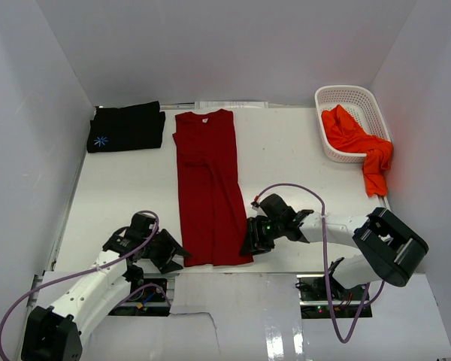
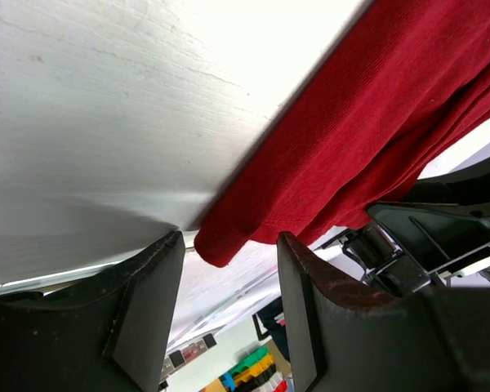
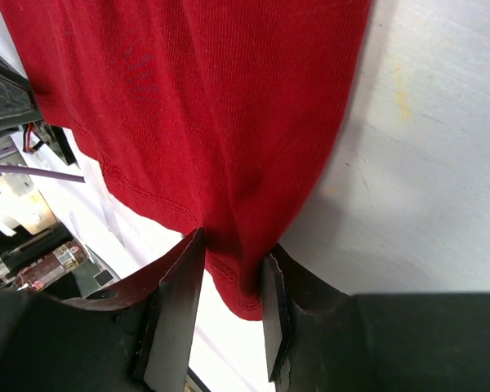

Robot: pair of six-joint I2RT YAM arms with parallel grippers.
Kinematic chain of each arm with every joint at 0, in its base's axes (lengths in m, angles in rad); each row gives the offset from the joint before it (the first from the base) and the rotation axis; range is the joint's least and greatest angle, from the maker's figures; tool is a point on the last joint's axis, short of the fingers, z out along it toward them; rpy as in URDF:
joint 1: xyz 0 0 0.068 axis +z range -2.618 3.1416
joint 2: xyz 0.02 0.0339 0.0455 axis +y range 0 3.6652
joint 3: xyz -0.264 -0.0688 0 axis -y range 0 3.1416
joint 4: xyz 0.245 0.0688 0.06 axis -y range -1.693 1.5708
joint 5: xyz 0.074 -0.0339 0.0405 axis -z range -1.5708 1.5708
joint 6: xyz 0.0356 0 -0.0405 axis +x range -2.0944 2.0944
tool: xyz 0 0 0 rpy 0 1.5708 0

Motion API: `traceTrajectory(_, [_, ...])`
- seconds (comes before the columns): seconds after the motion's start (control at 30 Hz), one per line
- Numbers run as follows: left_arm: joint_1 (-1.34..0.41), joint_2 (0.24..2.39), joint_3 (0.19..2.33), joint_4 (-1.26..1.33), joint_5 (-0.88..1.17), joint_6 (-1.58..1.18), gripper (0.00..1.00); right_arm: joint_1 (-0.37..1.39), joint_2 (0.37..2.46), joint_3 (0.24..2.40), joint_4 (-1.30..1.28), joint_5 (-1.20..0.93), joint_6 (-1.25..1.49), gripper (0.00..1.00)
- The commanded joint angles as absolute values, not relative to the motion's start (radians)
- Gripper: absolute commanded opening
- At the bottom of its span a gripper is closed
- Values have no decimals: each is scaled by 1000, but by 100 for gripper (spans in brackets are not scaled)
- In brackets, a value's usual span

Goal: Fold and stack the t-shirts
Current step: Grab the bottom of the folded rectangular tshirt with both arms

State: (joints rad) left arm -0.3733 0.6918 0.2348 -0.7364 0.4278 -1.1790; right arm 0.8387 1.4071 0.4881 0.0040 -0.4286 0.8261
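Note:
The dark red t-shirt (image 1: pixel 209 188) lies as a long narrow strip down the middle of the table, collar at the far end. My left gripper (image 1: pixel 177 257) is open at its near left corner; in the left wrist view the corner (image 2: pixel 220 245) sits just between my fingertips (image 2: pixel 229 245), ungripped. My right gripper (image 1: pixel 249 247) is part open around the near right hem corner (image 3: pixel 245 278), the cloth bunched between the fingers (image 3: pixel 233 257). The black t-shirt with a blue print (image 1: pixel 126 128) lies folded at the far left. The orange-red t-shirt (image 1: pixel 357 139) hangs out of the basket.
The white slotted basket (image 1: pixel 346 90) stands at the far right corner. Grey walls close the table at the back and both sides. The table's near edge runs just behind both grippers.

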Motion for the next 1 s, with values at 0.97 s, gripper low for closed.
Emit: traceTrajectory(0.97, [-379,715,166,-776,288,-1204,46,844,1324,365,-135,-322,805,38])
